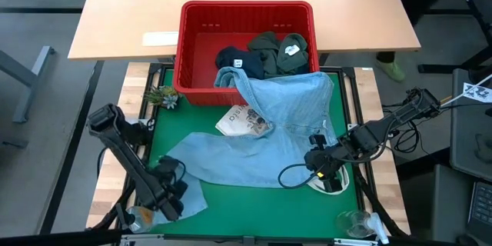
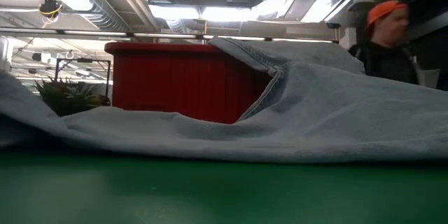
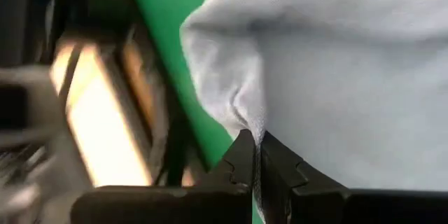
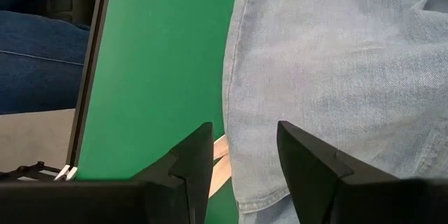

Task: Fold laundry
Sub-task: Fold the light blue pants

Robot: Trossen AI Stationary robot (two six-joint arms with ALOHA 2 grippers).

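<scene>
The left claw moves well above the near left corner of the green worktop, clamped on a puckered hem of the light blue denim. The right claw hovers over the denim's right edge, fingers apart. The soft, rumpled denim drapes back into the slotted red basket.

Light blue denim garment, red slotted basket, navy garment and dark olive garment, green mat, pale wood worktop
</scene>
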